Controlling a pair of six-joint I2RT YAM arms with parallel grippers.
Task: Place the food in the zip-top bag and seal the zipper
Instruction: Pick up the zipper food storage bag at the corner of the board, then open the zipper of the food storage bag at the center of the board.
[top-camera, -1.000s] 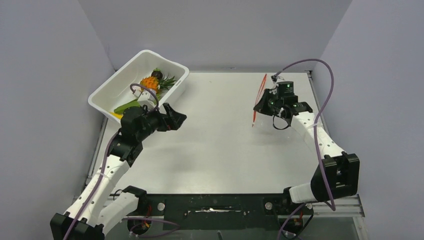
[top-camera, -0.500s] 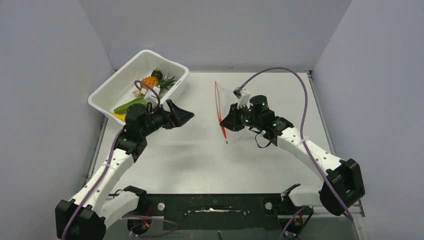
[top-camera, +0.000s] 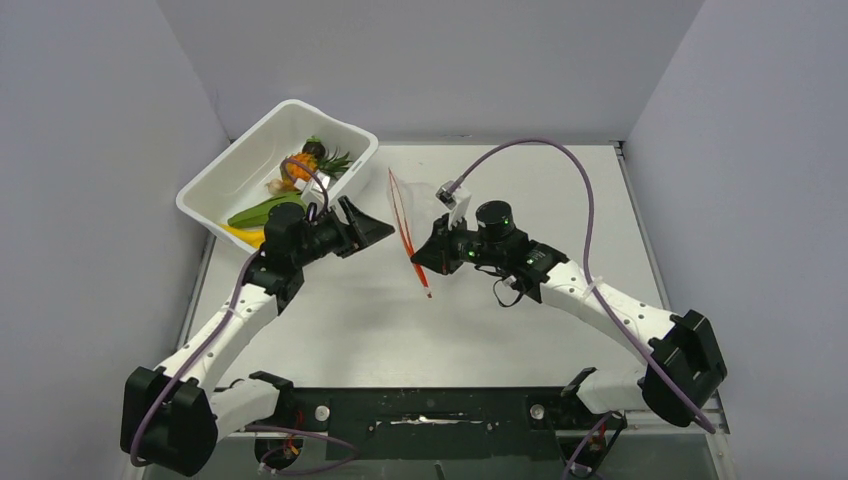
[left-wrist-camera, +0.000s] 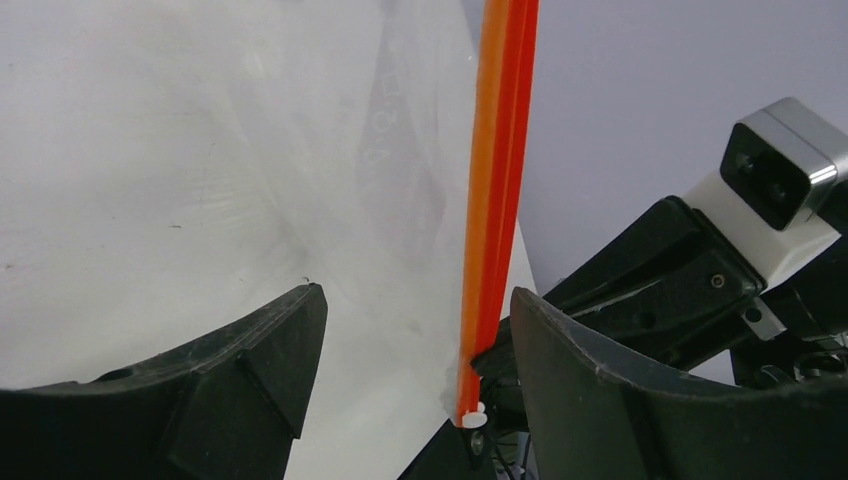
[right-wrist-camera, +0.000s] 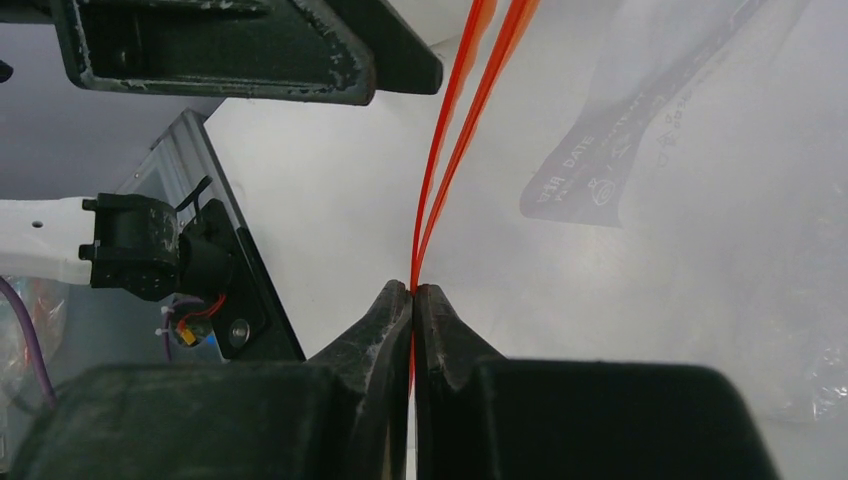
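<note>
My right gripper (top-camera: 428, 256) is shut on the red zipper (top-camera: 406, 229) of the clear zip-top bag (top-camera: 428, 210) and holds it above the table's middle. In the right wrist view the fingers pinch the red strip (right-wrist-camera: 440, 190) at its near end (right-wrist-camera: 412, 290). My left gripper (top-camera: 375, 226) is open, just left of the zipper. In the left wrist view the strip (left-wrist-camera: 495, 200) stands between the open fingers (left-wrist-camera: 415, 380), nearer the right one. The food, an orange pineapple (top-camera: 300, 165), green pieces (top-camera: 258, 211) and a yellow banana (top-camera: 245, 235), lies in the white tub (top-camera: 240, 160).
The white tub stands at the table's far left corner, just behind my left arm. Grey walls close in the table on three sides. A purple cable (top-camera: 540, 150) arcs above my right arm.
My right gripper has carried the bag leftward across the table from the far right toward my left gripper. The left gripper has edged right and stays open.
</note>
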